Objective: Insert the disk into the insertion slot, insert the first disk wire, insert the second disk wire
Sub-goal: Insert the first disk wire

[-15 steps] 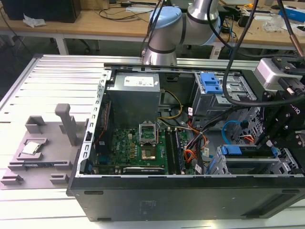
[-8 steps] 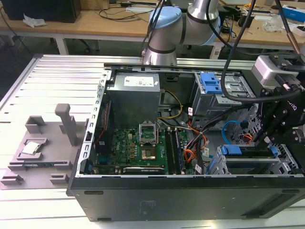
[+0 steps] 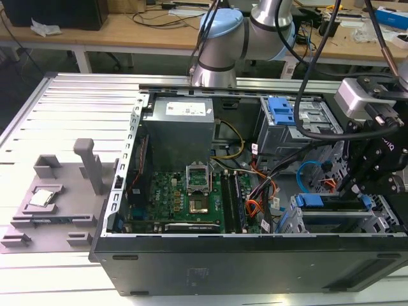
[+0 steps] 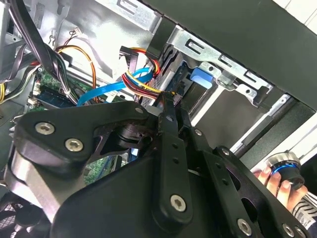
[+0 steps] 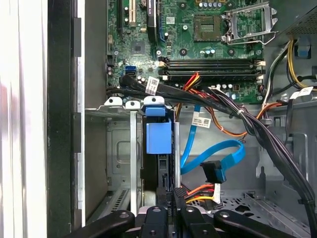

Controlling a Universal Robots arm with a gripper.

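Surface: grey slatted table (image 3: 64,102), open PC case (image 3: 191,268) on it.
Blue cable: second disk wire (image 3: 310,169) loops beside the cage.
Disk: disk (image 5: 158,138) sits in the insertion slot (image 3: 382,220).
Tool: my gripper (image 5: 171,198) is pinched on the wire bundle (image 5: 200,190) plug, at the disk's end.

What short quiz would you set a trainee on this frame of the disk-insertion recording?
1. True or false: the disk already sits inside the insertion slot.
2. Which lies nearest the hand in the first wrist view? A) the processor socket B) the red, orange and yellow wire bundle C) the memory slots
3. Short answer: what colour is the second disk wire that loops beside the disk?
Key: 1 true; 2 B; 3 light blue.
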